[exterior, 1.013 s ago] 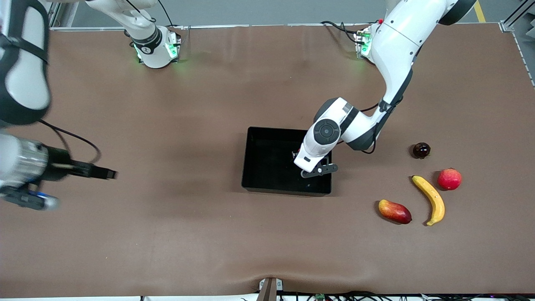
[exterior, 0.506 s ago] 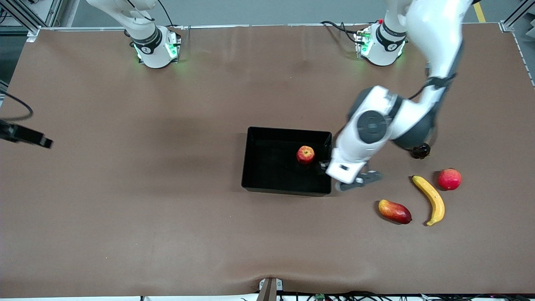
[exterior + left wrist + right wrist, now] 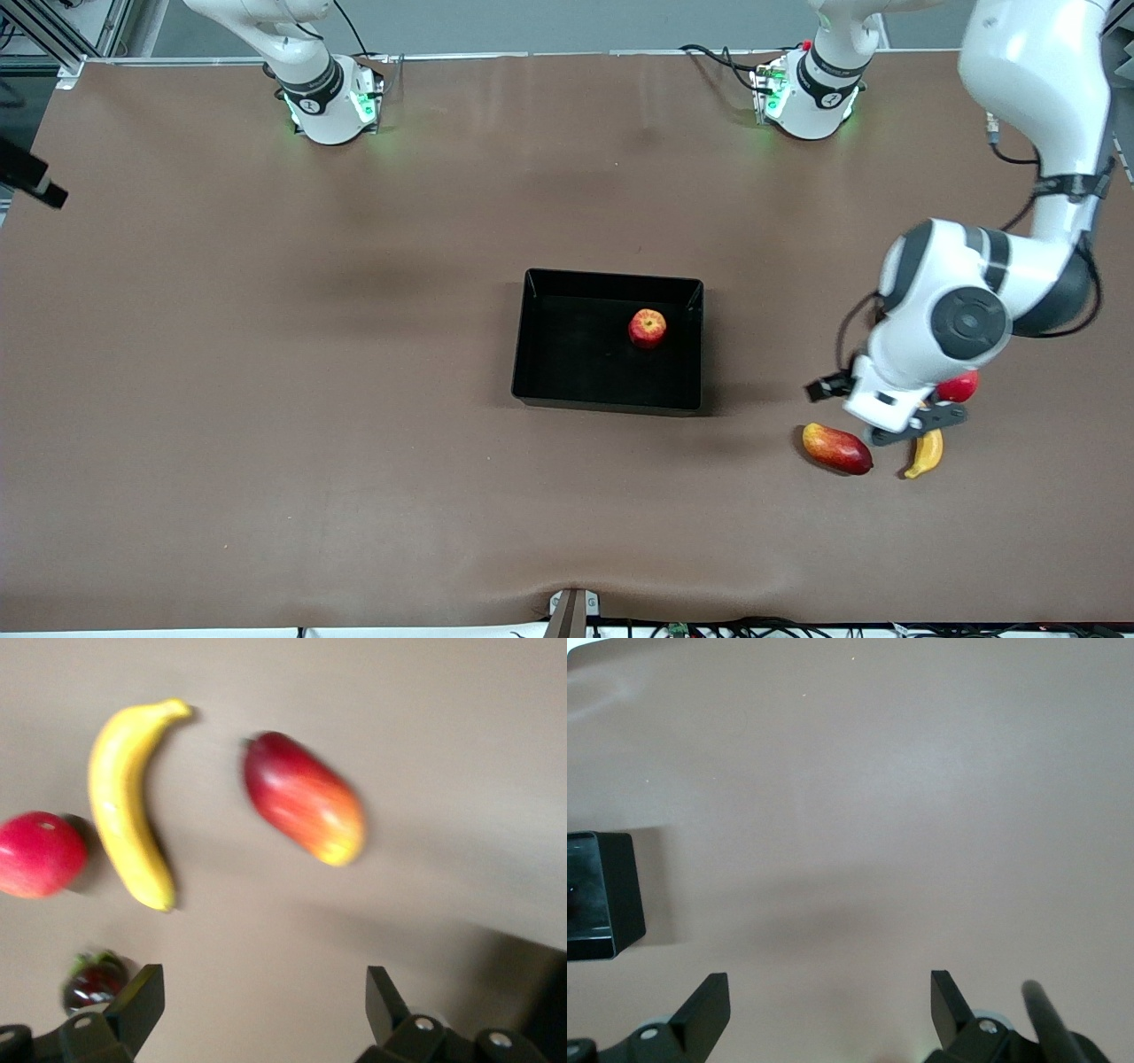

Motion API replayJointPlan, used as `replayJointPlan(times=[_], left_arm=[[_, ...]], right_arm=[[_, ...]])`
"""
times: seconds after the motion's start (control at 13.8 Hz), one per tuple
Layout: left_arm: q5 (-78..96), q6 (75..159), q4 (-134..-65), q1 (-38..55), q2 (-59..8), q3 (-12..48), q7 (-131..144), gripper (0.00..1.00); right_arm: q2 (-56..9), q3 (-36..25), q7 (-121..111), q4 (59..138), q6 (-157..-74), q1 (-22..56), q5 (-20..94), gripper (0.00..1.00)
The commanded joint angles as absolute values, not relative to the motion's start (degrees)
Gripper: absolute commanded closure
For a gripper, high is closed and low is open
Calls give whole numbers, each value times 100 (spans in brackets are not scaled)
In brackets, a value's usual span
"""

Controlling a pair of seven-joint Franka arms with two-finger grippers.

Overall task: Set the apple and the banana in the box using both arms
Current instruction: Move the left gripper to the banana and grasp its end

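The apple (image 3: 648, 327) lies inside the black box (image 3: 567, 390), near the wall toward the left arm's end. The banana (image 3: 124, 819) lies on the table between the pinkish-red round fruit (image 3: 37, 854) and the mango-like fruit (image 3: 306, 797). In the front view the left arm's hand (image 3: 895, 403) covers the upper part of the banana, and only its lower part shows. My left gripper (image 3: 261, 1005) is open and empty, up over bare table beside the banana. My right gripper (image 3: 828, 1010) is open and empty over bare table at the right arm's end, with a corner of the box (image 3: 598, 895) in its view.
The mango-like fruit (image 3: 836, 447) lies nearer to the front camera than the box. The pinkish-red fruit (image 3: 964, 386) peeks out beside the left hand. A small dark fruit (image 3: 93, 981) lies next to the left gripper's finger. A piece of the right arm (image 3: 31, 182) shows at the table's end.
The left arm has swung from the box's edge to over the banana and other fruit, fingers open. The apple stays in the box. The right arm has drawn farther back.
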State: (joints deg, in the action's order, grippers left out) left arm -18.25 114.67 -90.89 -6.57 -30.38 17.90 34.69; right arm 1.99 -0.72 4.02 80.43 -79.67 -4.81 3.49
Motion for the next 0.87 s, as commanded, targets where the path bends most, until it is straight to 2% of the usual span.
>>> replayJointPlan(times=[0.0, 0.22, 0.29, 0.36, 0.43, 0.8], left_arm=[[-2136, 11768, -9237, -1070, -3224, 1863, 3472, 0], [-2136, 11848, -9316, -1361, -3357, 1863, 3594, 0], [-2127, 11874, -9351, -1380, -3436, 1863, 3664, 10], [-2127, 11935, -9386, -1406, -3480, 1855, 3813, 26], [-2136, 12005, -9439, -1485, -3533, 1863, 3919, 29], [-2153, 12586, -9738, -1617, -3718, 1723, 3955, 29]], right_arm=[[282, 35, 343, 8332, -8112, -475, 79, 0], [44, 26, 343, 8297, -8156, -396, 62, 0], [-43, 26, 334, 8297, -8191, -378, 44, 0], [-79, 26, 317, 8297, -8209, -343, -17, 0], [-88, 26, 238, 8297, -8226, -308, -139, 0], [-114, 26, -114, 8244, -8341, -97, -484, 0]])
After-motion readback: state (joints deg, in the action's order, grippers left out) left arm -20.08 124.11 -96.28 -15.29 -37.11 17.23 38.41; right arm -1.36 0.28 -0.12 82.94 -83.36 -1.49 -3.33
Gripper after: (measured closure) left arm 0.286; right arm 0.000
